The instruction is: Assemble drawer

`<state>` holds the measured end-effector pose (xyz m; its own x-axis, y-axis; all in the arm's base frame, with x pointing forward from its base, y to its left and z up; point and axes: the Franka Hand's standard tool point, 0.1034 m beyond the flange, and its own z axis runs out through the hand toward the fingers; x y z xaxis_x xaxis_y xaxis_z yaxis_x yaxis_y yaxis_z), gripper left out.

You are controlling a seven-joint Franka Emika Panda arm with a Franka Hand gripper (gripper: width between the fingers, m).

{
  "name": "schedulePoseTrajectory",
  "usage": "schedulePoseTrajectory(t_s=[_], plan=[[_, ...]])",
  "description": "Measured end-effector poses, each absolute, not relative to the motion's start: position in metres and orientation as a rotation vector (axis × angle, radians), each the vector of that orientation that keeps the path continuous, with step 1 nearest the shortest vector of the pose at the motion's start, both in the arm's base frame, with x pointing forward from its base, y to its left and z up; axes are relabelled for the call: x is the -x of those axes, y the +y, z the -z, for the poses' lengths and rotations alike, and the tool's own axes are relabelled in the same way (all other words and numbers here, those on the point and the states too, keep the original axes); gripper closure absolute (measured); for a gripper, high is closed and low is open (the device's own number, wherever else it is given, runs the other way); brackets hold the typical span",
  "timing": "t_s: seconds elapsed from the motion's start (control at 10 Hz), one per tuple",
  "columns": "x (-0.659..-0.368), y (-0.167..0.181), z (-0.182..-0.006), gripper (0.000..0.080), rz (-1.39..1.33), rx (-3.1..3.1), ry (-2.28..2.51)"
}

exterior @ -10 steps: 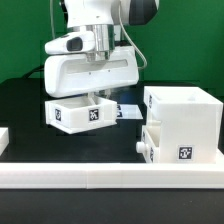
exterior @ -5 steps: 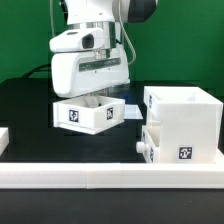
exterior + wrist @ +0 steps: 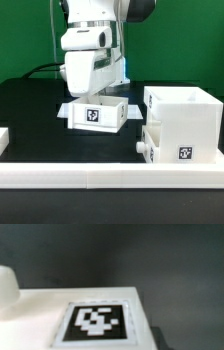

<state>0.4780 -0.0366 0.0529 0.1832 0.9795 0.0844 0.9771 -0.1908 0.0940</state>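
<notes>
In the exterior view my gripper (image 3: 97, 98) is shut on a small white drawer tray (image 3: 98, 114) with a black-and-white tag on its front, and holds it just above the black table. The fingers are hidden behind the white hand and the tray's wall. The tall white box shell (image 3: 183, 118) stands to the exterior view's right of the tray, apart from it. A second tray with a knob (image 3: 143, 148) sits in its lower slot. The wrist view shows the held tray's white wall and its tag (image 3: 97, 321) close up.
A long low white rail (image 3: 100, 178) runs along the front of the table. The marker board (image 3: 64, 108) lies mostly hidden behind the held tray. A white piece (image 3: 3, 136) shows at the exterior view's left edge. The table (image 3: 30, 110) is black.
The gripper has carried the tray toward the exterior view's right, closer to the box shell, and turned it so that its tagged side faces the camera more squarely.
</notes>
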Motion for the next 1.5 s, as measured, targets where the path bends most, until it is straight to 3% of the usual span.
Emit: schedulePoseTrajectory(t_s=[0.5,1.1,1.3,1.5], plan=[[-0.503,-0.019,-0.057,0.0757,-0.137,-2.281,2.137],[-0.508,-0.018,-0.056,0.0757,-0.11,-2.288,2.154],[-0.528,-0.016,-0.059,0.0757,-0.112,-2.282,2.16],[-0.53,-0.017,-0.06,0.0757,-0.109,-2.286,2.158]])
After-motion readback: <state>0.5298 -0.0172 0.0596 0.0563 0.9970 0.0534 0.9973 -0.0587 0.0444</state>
